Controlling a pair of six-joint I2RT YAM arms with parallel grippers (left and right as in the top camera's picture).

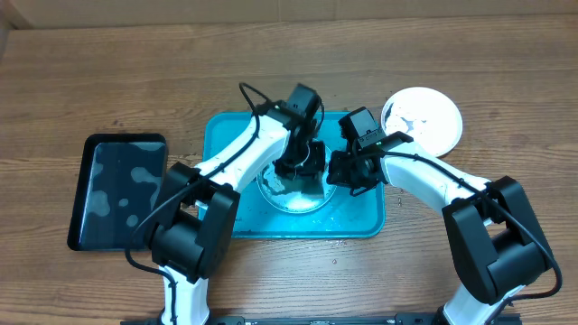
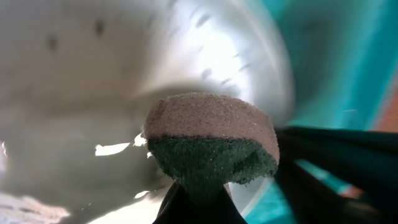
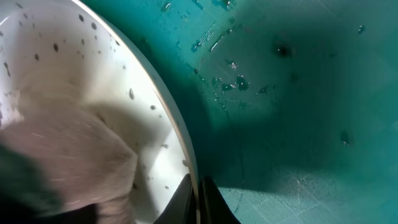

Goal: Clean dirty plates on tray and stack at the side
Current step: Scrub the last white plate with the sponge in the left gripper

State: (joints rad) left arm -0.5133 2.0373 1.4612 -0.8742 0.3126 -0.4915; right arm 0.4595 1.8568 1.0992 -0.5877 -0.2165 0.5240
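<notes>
On the turquoise tray [image 1: 366,215], the left gripper [image 1: 296,168] clamps a sponge [image 2: 211,127] pressed straight down onto the speckled plate [image 1: 287,195], whose right rim the nearer right gripper [image 1: 341,171] pinches.

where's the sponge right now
In the left wrist view, the sponge is in the left gripper, on the plate in the middle of the tray.

Speckled plate [image 1: 298,197] lies flat in turquoise tray [image 1: 361,215]; white plate [image 1: 426,119] (smeared) outside.

Overhead straight down; both wrist views close, seemingly on the same plate [image 2: 74,62] and tray [image 3: 298,93].
</notes>
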